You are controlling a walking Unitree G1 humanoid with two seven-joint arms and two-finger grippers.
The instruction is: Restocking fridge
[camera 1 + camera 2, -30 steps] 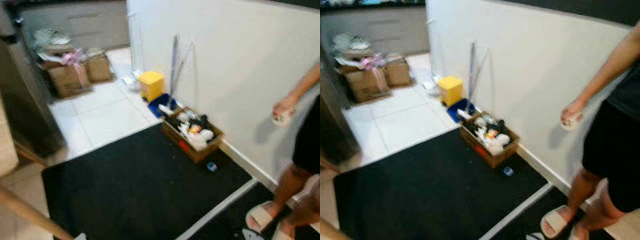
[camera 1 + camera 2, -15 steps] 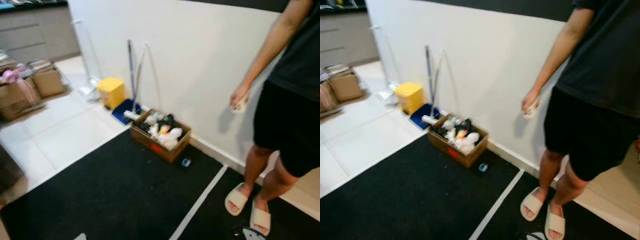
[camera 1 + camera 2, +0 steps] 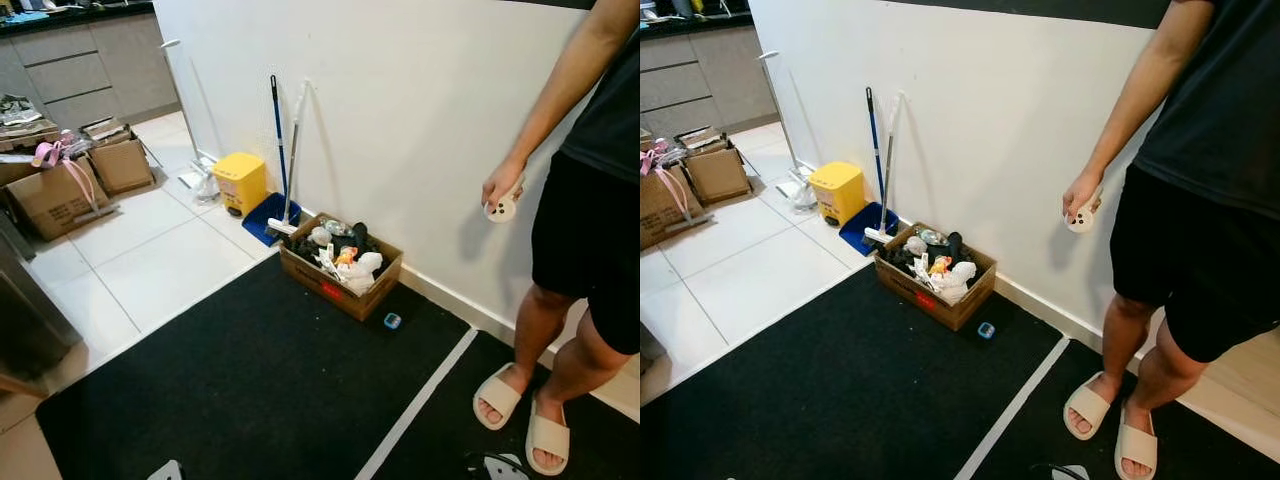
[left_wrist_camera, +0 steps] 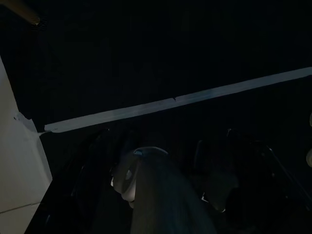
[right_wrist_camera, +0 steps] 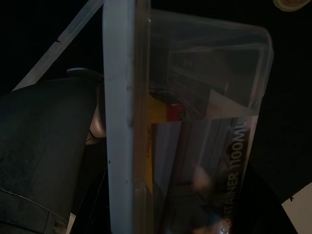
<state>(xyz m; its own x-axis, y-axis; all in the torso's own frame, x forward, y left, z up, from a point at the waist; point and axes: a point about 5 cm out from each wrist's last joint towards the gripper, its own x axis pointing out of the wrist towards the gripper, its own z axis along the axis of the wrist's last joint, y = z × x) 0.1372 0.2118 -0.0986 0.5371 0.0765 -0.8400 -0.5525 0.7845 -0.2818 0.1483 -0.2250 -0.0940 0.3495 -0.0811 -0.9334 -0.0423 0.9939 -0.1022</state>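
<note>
Plainly we are mid-carry, taking stock toward the fridge, with the cardboard box of odds and ends (image 3: 341, 265) against the white wall (image 3: 400, 120) as our landmark. Far to the left of that box, two taped cartons (image 3: 70, 180) sit on the pale tiles, and a dark appliance edge (image 3: 25, 320) rises nearer us, perhaps the fridge; we cannot be sure. Just left of the box stand a yellow bin (image 3: 240, 182), a blue dustpan (image 3: 268, 215) and two broom handles. Right of the box, a person in sandals (image 3: 590, 230) stands on the black mat, a small pale object in one hand (image 3: 503, 188). Our left gripper (image 4: 170, 185) hangs in shadow; we cannot tell its state. Our right gripper (image 5: 105, 122) clamps a clear plastic container (image 5: 195, 126). Next we should turn left and find the fridge door.
</note>
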